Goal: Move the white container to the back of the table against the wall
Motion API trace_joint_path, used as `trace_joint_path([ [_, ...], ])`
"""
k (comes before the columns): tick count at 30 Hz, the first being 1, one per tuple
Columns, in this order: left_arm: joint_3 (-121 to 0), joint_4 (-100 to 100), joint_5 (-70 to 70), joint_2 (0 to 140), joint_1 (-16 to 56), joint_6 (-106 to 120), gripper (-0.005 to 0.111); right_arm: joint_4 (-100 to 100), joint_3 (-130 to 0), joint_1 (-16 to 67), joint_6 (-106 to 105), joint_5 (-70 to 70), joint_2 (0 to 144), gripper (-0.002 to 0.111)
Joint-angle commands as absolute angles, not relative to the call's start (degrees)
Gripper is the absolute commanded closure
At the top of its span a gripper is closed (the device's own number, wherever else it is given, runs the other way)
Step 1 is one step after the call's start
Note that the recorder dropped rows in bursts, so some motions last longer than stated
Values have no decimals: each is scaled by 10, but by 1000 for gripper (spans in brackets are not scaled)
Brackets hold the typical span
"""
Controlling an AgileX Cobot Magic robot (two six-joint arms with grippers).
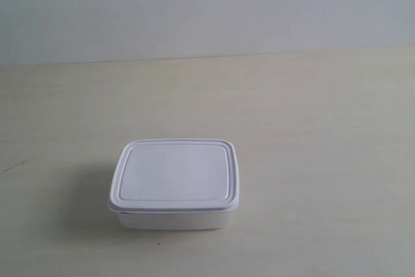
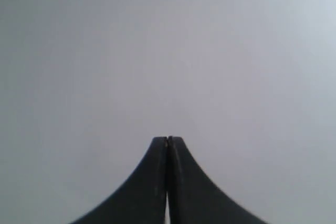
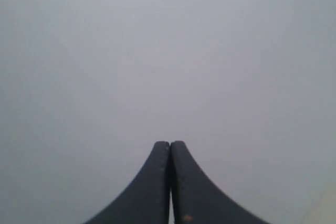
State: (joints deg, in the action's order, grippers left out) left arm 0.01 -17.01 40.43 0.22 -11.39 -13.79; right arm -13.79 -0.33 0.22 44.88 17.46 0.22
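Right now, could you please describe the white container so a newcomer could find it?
A pale cream table meets a grey-white wall at the back. Near the front sits the white container, a lidded rectangular box, the only object in view.

Lid (image 1: 174,173) hides the box (image 1: 172,220) contents. Table (image 1: 324,128) cut off left, right, near. Left gripper (image 2: 168,139), right gripper (image 3: 169,142): fingertips only, rest cut off.

My exterior camera looks down across the table (image 1: 337,134) toward the wall (image 1: 207,4); each wrist camera faces a blank grey surface (image 2: 168,51).
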Motion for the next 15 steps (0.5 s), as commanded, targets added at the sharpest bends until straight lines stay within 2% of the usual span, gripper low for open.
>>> trace_joint_path([
  [1, 0, -178, 469, 0, -114, -406, 107, -129, 0, -2, 506, 216, 0, 108],
  [4, 0, -179, 503, 0, -114, -533, 107, -49, 0, -2, 530, 231, 0, 108],
  [9, 0, -151, 555, 0, -114, -546, 107, 161, -48, -2, 601, 227, 0, 108],
  [15, 0, -129, 587, 0, -114, -592, 107, 215, -114, -2, 621, 133, 0, 108],
])
